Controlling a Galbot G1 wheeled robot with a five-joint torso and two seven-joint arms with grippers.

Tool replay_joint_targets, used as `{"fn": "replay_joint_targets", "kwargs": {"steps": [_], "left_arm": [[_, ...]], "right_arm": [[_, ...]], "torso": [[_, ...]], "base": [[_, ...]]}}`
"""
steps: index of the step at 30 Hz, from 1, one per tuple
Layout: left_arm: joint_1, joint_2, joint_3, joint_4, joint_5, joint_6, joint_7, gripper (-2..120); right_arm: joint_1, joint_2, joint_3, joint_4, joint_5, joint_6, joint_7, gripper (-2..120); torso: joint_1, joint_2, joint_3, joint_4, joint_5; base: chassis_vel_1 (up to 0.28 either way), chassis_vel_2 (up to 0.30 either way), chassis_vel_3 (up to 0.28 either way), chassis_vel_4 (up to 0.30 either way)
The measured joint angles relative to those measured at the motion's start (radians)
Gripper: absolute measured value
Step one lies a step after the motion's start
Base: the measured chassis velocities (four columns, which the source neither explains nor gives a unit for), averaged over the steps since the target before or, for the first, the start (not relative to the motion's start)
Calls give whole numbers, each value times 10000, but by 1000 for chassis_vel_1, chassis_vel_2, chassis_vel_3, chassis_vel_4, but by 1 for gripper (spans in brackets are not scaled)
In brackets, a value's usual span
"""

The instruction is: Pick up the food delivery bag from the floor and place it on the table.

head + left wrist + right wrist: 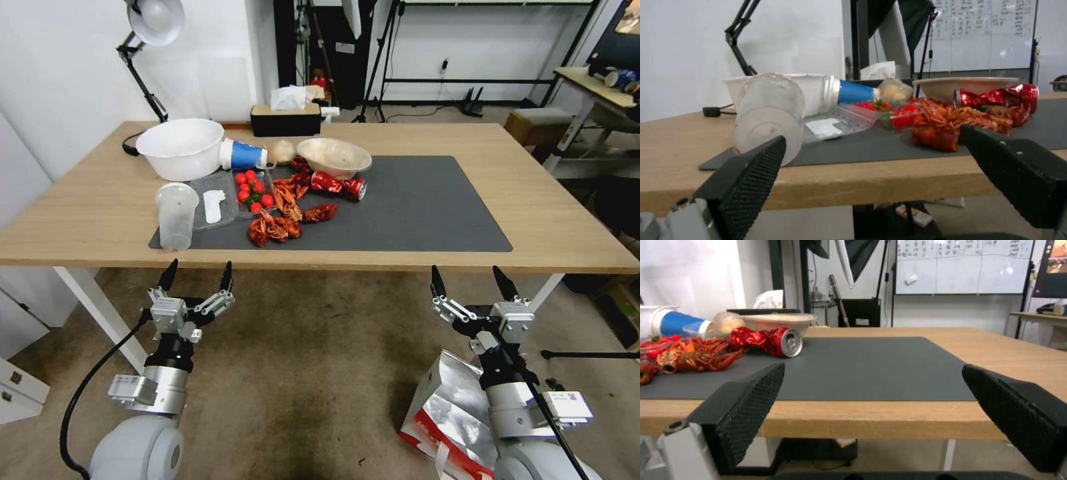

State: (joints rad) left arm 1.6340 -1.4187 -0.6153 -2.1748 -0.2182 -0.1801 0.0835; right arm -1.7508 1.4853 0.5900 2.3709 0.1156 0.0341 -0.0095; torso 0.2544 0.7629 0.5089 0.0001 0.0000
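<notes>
Both hands, left hand (197,275) and right hand (473,281), hover spread before the table (87,213) edge.

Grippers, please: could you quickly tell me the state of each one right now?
Left gripper: open, holding nothing, at the table edge.
Right gripper: open, holding nothing, above the food delivery bag.

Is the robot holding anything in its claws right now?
No. The left gripper and right gripper are both open and empty; the food delivery bag lies on the floor.
</notes>
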Motion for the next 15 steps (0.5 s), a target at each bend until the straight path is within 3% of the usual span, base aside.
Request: {"fn": "replay_joint_targets", "kwargs": {"steps": [15], "left_arm": [[50,-59,21,-63,84,21,23,97]], "right_arm": [[-37,105,-10,-38,14,38,13,100]], "torso": [[-283,-705,-424,0,0]], "base": [[0,0,0,0]]}}
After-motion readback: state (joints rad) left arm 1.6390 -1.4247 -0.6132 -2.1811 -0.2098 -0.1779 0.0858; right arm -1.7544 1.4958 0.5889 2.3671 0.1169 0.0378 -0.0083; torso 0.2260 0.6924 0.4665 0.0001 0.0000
